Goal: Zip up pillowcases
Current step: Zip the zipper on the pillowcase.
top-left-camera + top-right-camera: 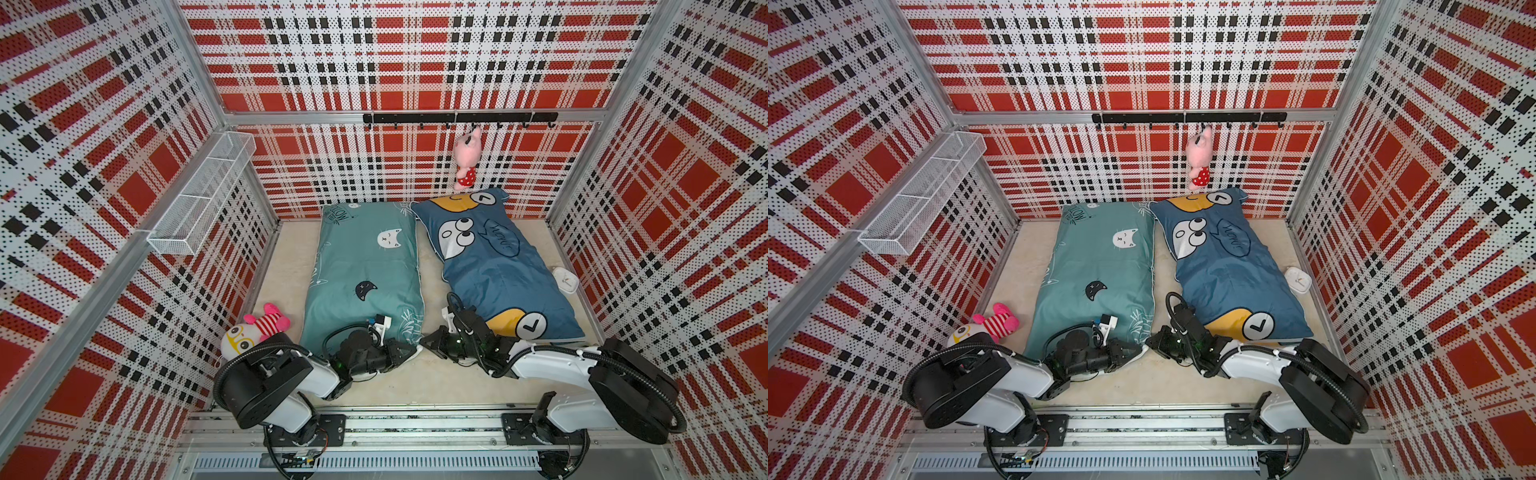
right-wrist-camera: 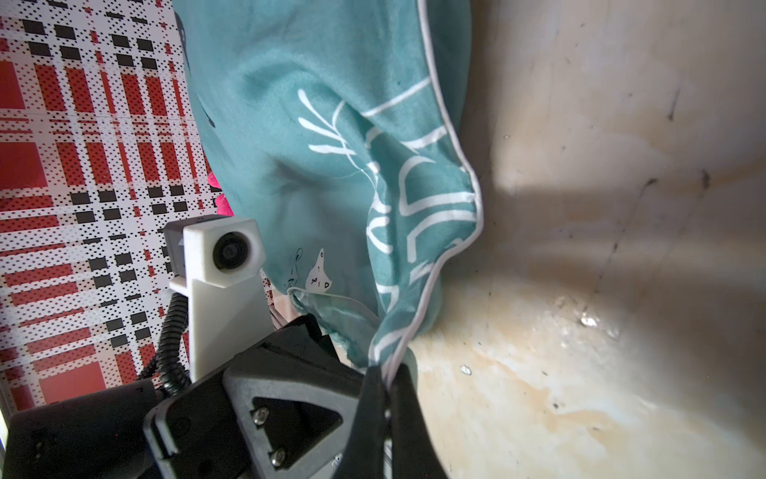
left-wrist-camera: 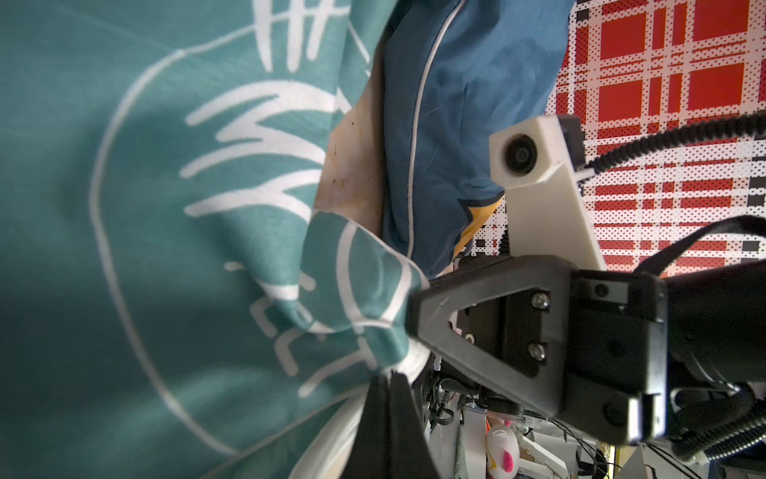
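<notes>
Both claws are pinched shut on the near corner of the teal pillowcase (image 1: 365, 274) on the bench, left claw (image 1: 409, 353) meeting right claw (image 1: 428, 341), so zipping looks barely begun, the blue pillowcase (image 1: 498, 266) beside it untouched.
</notes>
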